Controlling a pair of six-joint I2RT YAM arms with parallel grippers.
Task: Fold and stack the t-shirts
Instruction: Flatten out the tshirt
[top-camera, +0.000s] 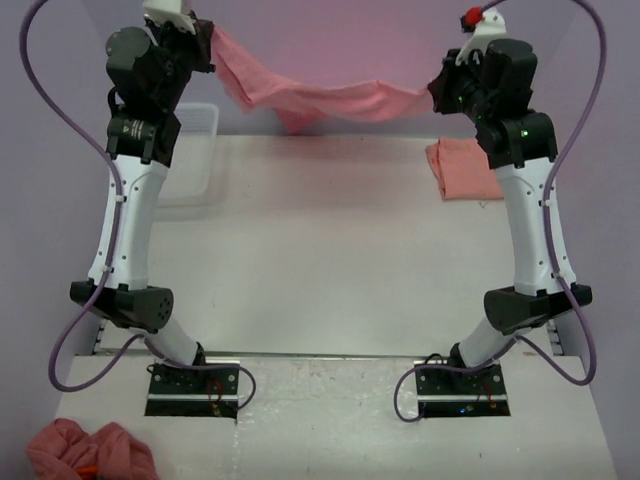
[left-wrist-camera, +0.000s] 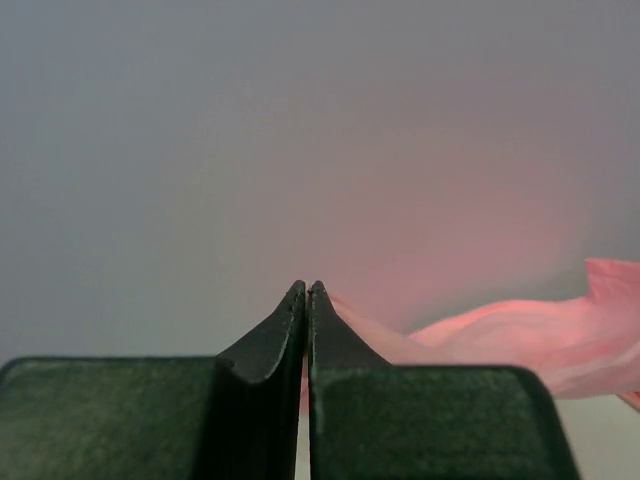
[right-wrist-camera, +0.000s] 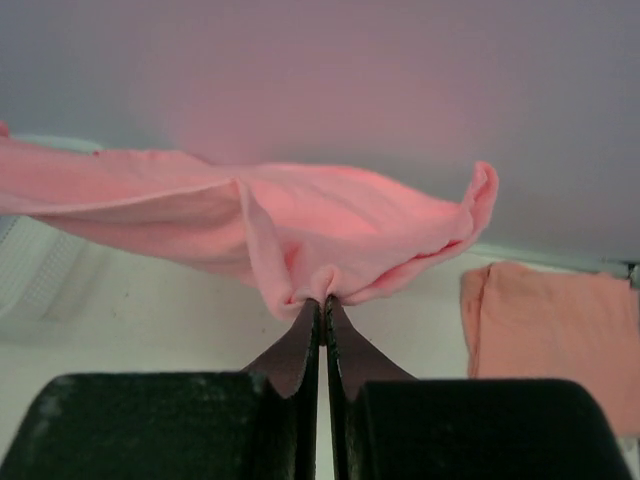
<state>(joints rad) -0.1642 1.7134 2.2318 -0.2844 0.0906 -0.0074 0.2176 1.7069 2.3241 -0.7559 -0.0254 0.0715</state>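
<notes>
Span runs left-right: rose-pink t-shirt (top-camera: 330, 100) hangs above the far edge of the surface (top-camera: 320, 260), left claw (left-wrist-camera: 306, 290) and right claw (right-wrist-camera: 322, 305) each clenched on an end. Folded salmon t-shirt (top-camera: 462, 170) lies far right, closest to the right arm (top-camera: 530, 220).

hanging t-shirt (top-camera: 330, 100) between left hand (left-wrist-camera: 306, 290) and right hand (right-wrist-camera: 322, 305), folded t-shirt (top-camera: 465, 172) on table (top-camera: 320, 250), far right

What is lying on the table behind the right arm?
A folded salmon-orange t-shirt, flat, with nothing on top. The right arm covers its right edge in the top view, so that part cannot be seen there.
</notes>
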